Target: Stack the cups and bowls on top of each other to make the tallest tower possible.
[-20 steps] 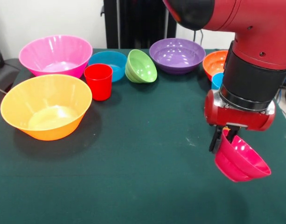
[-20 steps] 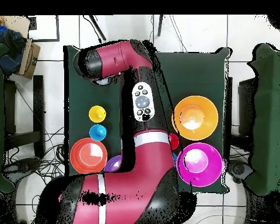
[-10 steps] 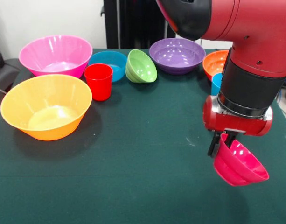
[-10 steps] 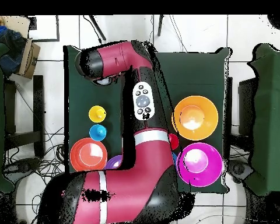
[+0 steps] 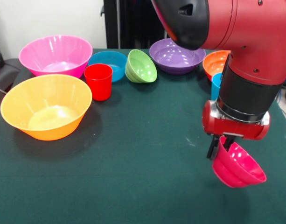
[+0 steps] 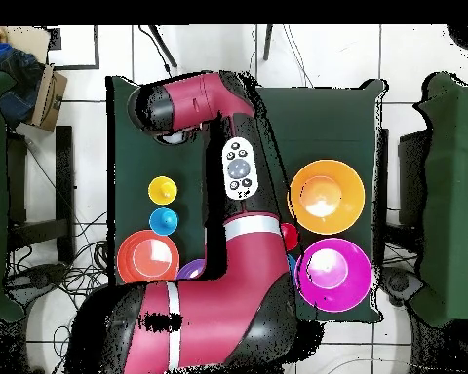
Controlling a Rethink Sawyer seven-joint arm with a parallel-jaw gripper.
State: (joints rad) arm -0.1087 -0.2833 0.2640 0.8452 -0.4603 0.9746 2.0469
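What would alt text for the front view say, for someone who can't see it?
A red robot arm's gripper holds a tilted crimson-pink bowl above a green table. Along the far side and left sit more bowls, a red cup among them.

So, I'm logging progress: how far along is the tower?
Nothing is stacked yet. The gripper holds the crimson-pink bowl by its rim, tilted above the table. The yellow-orange bowl, pink bowl, red cup and the others stand apart.

Table [image 5: 133, 154] is viewed closely from opposite the gripper [image 5: 222, 145]; overhead, table [image 6: 316, 122] is seen straight down, farther off.
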